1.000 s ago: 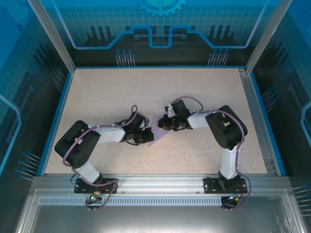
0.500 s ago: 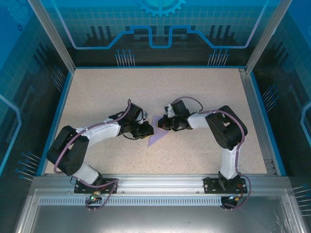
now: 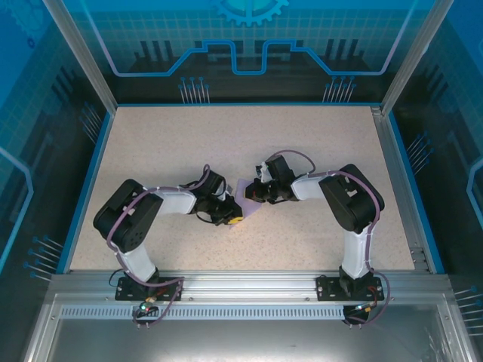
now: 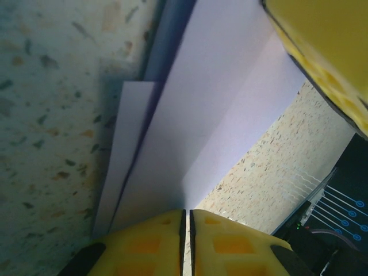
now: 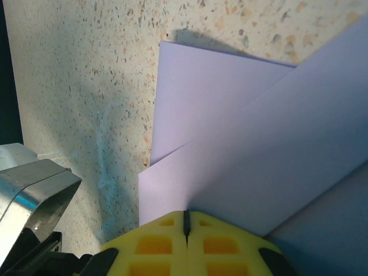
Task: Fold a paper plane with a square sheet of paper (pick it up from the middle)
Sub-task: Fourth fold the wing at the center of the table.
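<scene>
Folding looks partway done: the square sheet of paper (image 3: 249, 207) lies near the middle of the speckled table (image 3: 317, 143), between my two arms. It shows overlapping flaps and straight creases but no slim dart shape, so the point and wings are, I judge, left to make. My left gripper (image 4: 185, 221) is partly open at one edge, my right gripper (image 5: 186, 221) pinched closed on another. The paper is thin, matte lavender, crisp-edged; how many layers are stacked I cannot quite tell.
</scene>
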Action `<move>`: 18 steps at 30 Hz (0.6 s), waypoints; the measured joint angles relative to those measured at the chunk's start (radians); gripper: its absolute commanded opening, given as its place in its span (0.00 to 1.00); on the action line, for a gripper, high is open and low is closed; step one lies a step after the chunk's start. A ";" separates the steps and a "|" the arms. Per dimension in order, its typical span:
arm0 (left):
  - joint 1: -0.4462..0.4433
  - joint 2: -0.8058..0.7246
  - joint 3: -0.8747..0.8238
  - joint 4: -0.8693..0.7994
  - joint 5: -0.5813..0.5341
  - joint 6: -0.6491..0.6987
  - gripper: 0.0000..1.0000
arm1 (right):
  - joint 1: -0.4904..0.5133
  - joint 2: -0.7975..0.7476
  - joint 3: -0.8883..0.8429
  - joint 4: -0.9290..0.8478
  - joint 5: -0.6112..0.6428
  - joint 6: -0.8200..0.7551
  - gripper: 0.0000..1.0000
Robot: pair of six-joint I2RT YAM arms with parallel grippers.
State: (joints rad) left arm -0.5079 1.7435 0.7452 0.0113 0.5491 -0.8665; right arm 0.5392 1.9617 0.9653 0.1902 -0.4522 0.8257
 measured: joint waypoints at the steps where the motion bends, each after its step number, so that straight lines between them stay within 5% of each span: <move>1: 0.002 -0.003 -0.009 0.013 0.002 0.000 0.14 | 0.000 0.000 0.000 0.000 0.000 0.000 0.04; 18: 0.028 -0.079 -0.087 -0.002 -0.020 0.058 0.10 | 0.000 0.000 0.000 -0.002 0.001 -0.007 0.04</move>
State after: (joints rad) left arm -0.4801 1.6650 0.6579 0.0093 0.5289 -0.8089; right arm 0.5392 1.9621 0.9657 0.1879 -0.4511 0.8185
